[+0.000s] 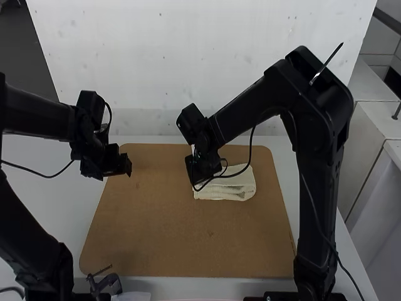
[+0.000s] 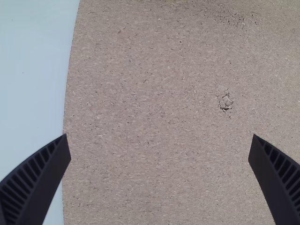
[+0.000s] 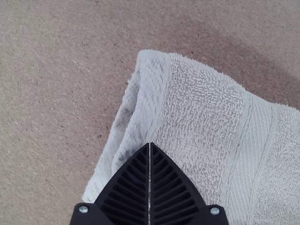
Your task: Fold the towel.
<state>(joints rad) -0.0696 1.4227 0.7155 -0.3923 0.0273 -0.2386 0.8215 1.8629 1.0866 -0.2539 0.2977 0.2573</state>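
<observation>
Starting at the left in the high view, see the pale tabletop [image 1: 69, 204] around a brown board [image 1: 188, 244] with rounded corners. Just off the board's near left corner, spot a small dark fixture [image 1: 105, 283]. Find the left gripper [image 1: 130, 167] above the board's far left part, well apart from the towel. In the left wrist view, see its ribbed black jaws spread wide over bare board, and notice a small crumbled spot [image 2: 225, 102] in the surface.

Farther right, past the board's middle, come to the right gripper [image 1: 199, 182] at the towel's left part. In the right wrist view, see its jaws meeting along their inner edges, right over the towel; cannot tell whether touching it.

Last, find the white towel [image 1: 235, 187] lying on the board's far right part, folded in layers into a compact shape. From the right wrist view, make out stacked edges at one side and a flat woven band [image 3: 251, 145] across the looped pile.
</observation>
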